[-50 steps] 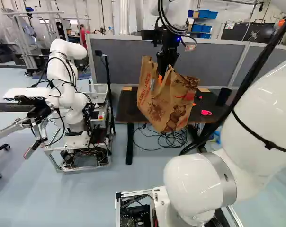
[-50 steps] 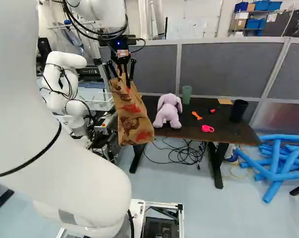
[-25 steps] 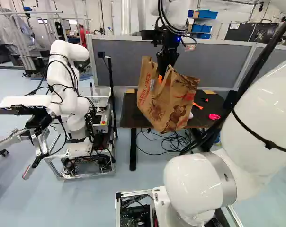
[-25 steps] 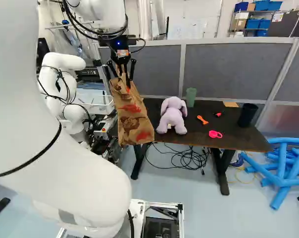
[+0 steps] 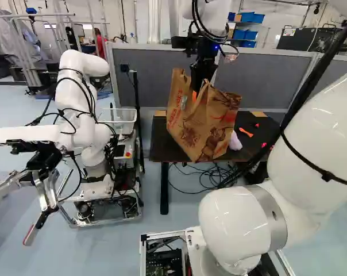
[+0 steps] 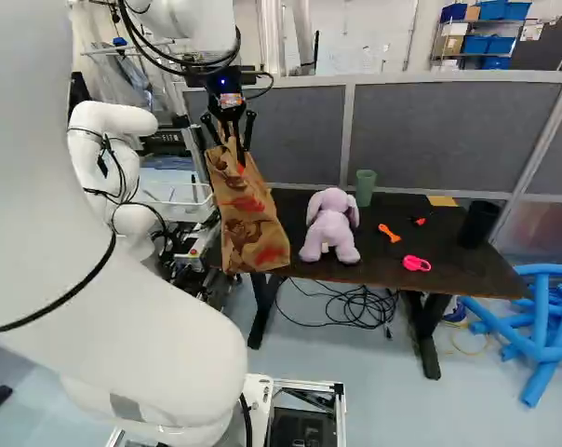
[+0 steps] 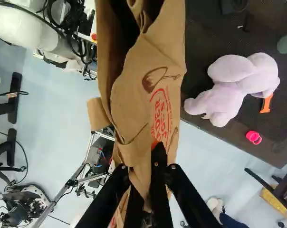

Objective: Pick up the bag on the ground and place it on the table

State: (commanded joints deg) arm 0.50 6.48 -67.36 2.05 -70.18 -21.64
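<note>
A black gripper (image 6: 234, 151) on a white arm (image 6: 146, 326) is holding a brown paper bag (image 6: 251, 219) with red print; its jaws are grasping the bag's upper edge. The bag is hanging upright, slightly tilted, near the left end of the dark rectangular desk (image 6: 355, 269); whether it is touching the desk cannot be told. A lilac plush animal (image 6: 329, 228) is lying on the desk's left half, and a green cup (image 6: 366, 186) is standing by its back edge. An orange tool (image 6: 390, 234) and a pink ring-shaped item (image 6: 416, 264) are resting on the desk's right half, while a black cylindrical container (image 6: 478, 224) is standing at its right end. Another robot (image 5: 81, 115) is standing left of the desk.
</note>
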